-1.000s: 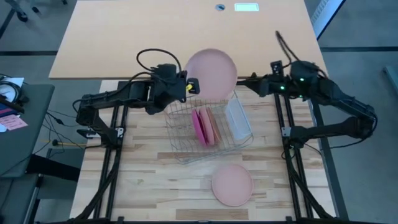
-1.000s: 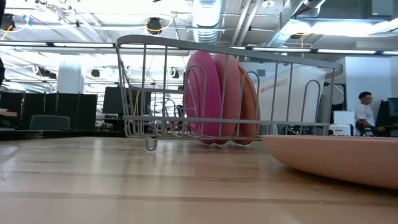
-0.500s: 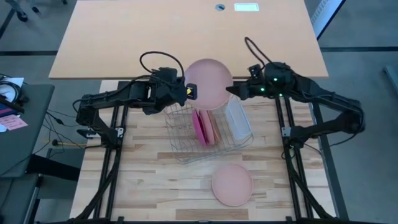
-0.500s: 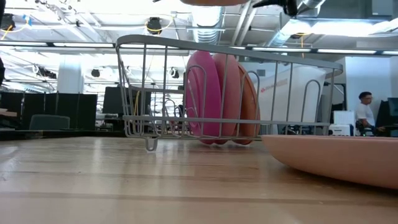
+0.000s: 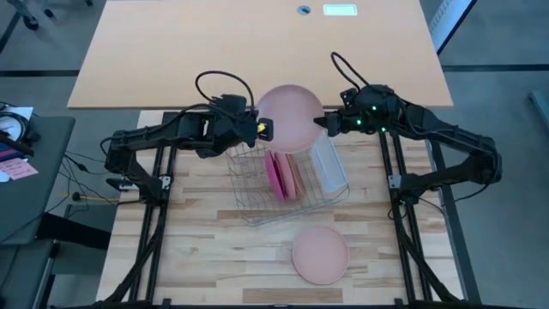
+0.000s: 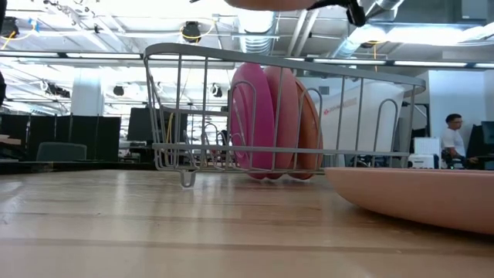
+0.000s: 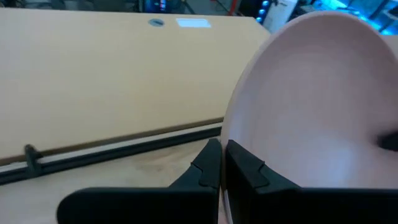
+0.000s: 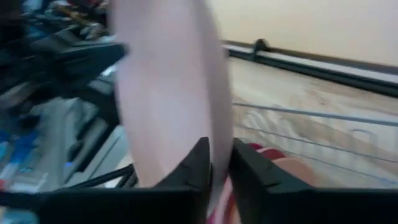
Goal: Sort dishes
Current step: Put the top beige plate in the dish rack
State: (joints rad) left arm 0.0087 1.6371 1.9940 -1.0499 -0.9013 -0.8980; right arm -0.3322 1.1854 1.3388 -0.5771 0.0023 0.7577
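Wooden surface (image 5: 206, 215), both arms meeting over the rack (image 5: 287, 184).
Left end effector (image 5: 264, 129) and right end effector (image 5: 322, 123) each clamp an edge of the pale plate (image 5: 290, 116) held above the rack; three plates (image 5: 283, 175) stand racked, one plate (image 5: 320, 255) lies unsorted in front.

Left pincer (image 5: 264, 130) clamped shut, right pincer (image 5: 322, 124) closed, arms reaching inward

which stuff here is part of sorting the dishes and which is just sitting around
Part of the job: pale pink plate pinched by left gripper and right gripper; magenta and salmon plates standing in the wire rack; salmon plate on the table.

Just there: translucent tub.
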